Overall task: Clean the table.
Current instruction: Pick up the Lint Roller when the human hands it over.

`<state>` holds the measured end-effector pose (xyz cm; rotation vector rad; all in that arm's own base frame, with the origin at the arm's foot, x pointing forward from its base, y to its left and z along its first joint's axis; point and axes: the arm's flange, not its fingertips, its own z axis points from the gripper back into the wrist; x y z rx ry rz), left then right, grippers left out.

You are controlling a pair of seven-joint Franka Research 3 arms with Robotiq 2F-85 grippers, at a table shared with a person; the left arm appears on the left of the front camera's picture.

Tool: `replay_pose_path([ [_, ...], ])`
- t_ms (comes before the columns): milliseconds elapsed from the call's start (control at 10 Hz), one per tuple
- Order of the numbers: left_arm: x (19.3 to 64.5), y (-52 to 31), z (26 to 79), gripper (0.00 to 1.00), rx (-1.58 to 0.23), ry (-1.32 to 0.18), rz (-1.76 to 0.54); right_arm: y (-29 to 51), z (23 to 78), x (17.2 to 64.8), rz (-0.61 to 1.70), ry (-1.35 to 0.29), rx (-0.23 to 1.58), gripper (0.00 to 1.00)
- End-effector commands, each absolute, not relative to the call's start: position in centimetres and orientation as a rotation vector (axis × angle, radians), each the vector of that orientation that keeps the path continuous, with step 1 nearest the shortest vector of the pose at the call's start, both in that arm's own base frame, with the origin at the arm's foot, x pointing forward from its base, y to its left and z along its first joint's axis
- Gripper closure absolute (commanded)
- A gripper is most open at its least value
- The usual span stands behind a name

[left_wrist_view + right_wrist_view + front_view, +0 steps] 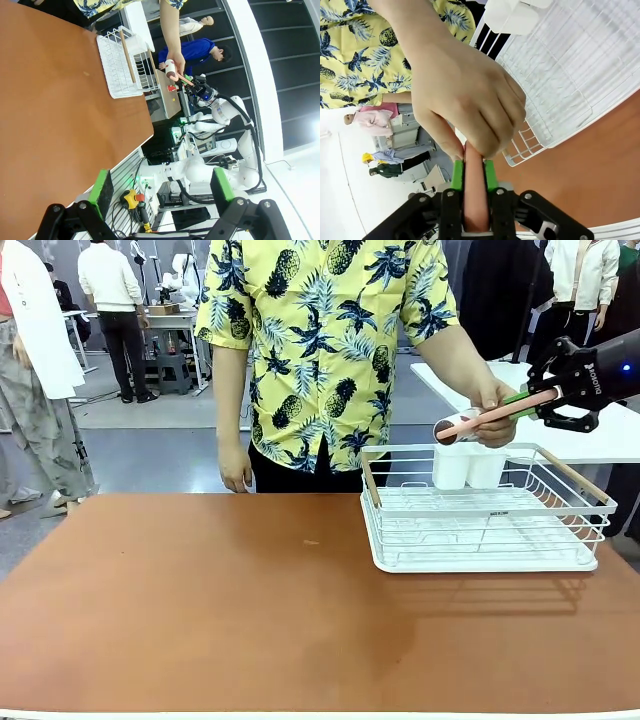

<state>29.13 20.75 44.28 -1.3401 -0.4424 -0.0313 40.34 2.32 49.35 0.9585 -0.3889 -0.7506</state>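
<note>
The right gripper point(473, 177) clamps the pink handle of a roller point(462, 425) also held by the person's hand point(497, 410), above the rack point(470, 565) on the table point(250, 610), while the left gripper point(162, 192) gapes empty; a mistimed release could drop the roller.

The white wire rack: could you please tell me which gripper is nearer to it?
The right. The right gripper hangs close above the wire rack's far right side, shut on a pink handle; the left gripper, open, sits far off across the table.
</note>
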Motion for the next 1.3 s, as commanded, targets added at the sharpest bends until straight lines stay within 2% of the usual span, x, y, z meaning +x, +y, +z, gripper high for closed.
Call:
replay_pose_path([
  [0, 28.84, 20.87, 44.61, 0.00, -1.343, -0.447, -0.033, 2.55, 48.84, 40.51, -0.741, -0.415, 0.977, 1.00],
  [1200, 28.84, 20.87, 44.61, 0.00, -1.343, -0.447, -0.033, 2.22, 49.35, 40.34, -0.751, -0.390, 0.959, 1.00],
])
